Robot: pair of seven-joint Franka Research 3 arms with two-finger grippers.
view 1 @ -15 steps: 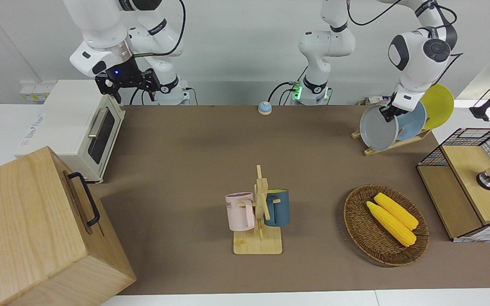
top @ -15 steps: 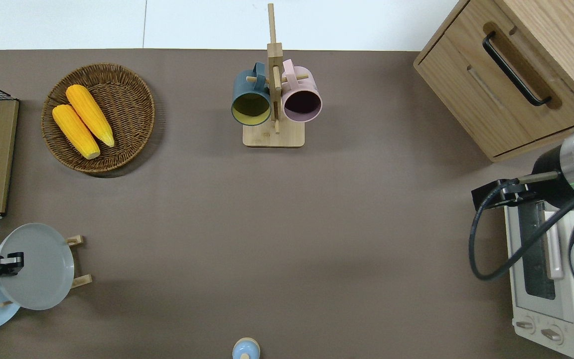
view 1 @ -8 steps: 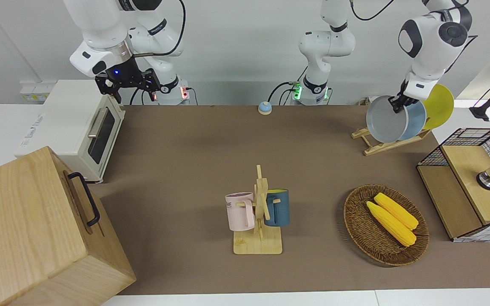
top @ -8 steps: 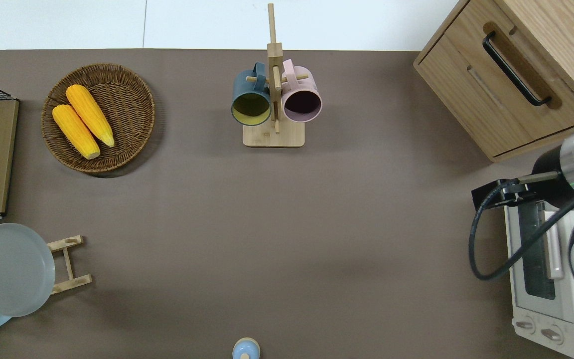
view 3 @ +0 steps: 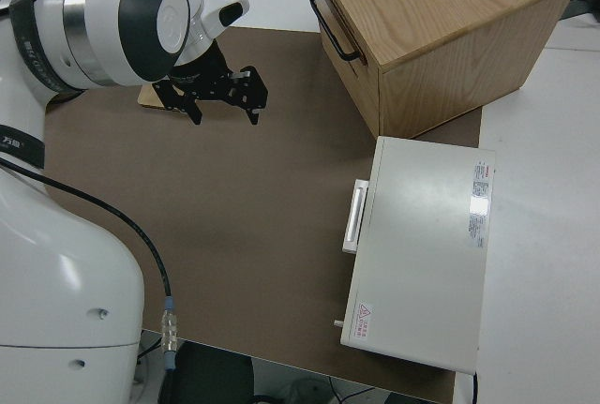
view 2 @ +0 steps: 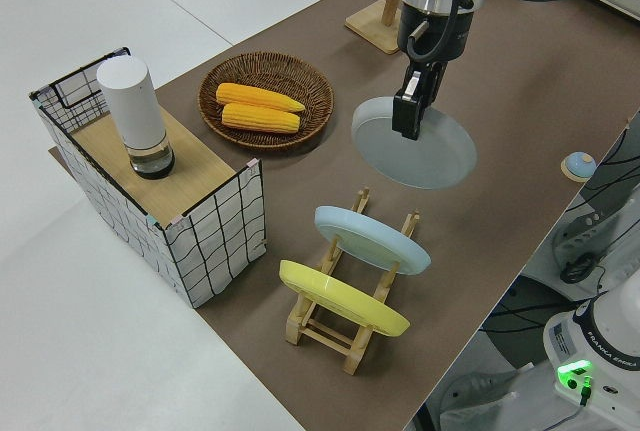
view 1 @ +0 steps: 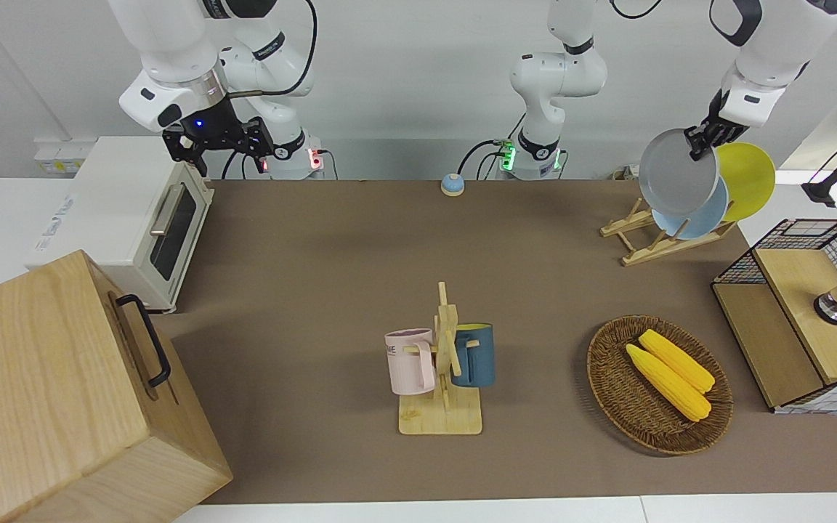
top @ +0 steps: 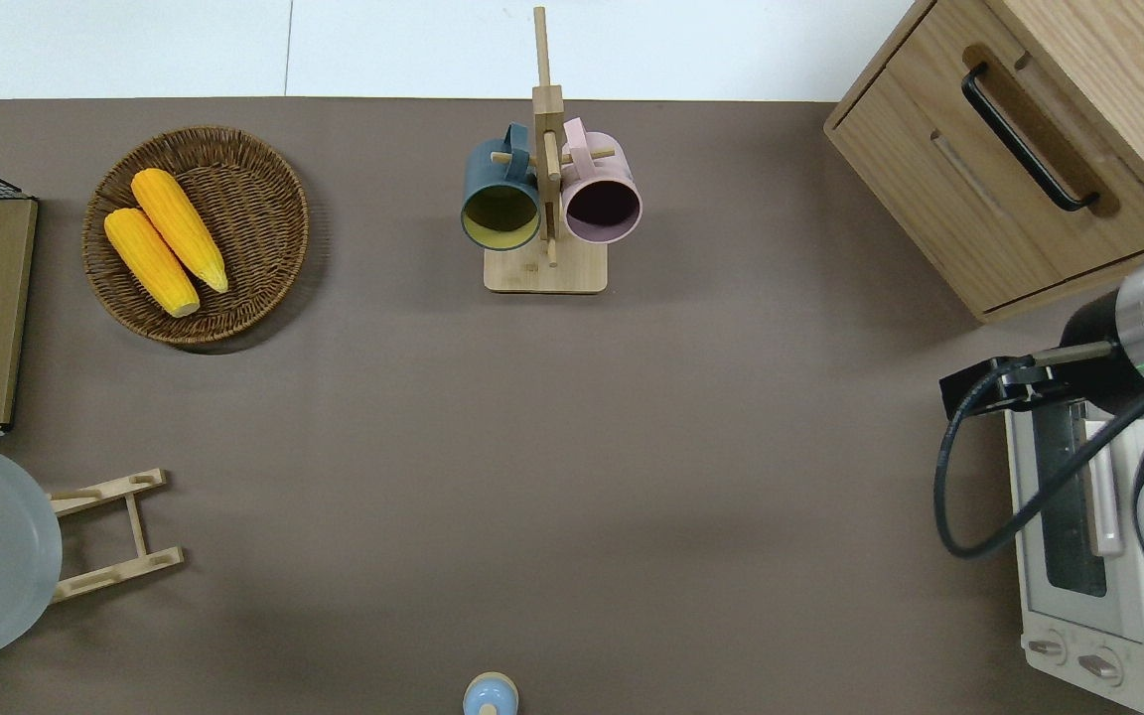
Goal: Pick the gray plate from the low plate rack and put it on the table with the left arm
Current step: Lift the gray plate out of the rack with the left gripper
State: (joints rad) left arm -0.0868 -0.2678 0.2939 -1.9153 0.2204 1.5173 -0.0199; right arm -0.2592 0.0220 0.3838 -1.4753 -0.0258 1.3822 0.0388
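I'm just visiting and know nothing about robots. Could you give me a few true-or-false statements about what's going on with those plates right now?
1. The left gripper holds the gray plate in the air. True.
2. The gray plate sits in the low plate rack. False: it is lifted clear of it.
3. Two plates remain in the rack. True: a light blue plate and a yellow plate.
4. The wicker basket holds three corn cobs. False: two.

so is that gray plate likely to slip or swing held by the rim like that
Probably stiff: the gray plate keeps its flat round shape while the left gripper pinches only its rim. Its smooth-looking surface and that off-centre hold could let it pivot or slip. Likely fragile if dropped on the table.
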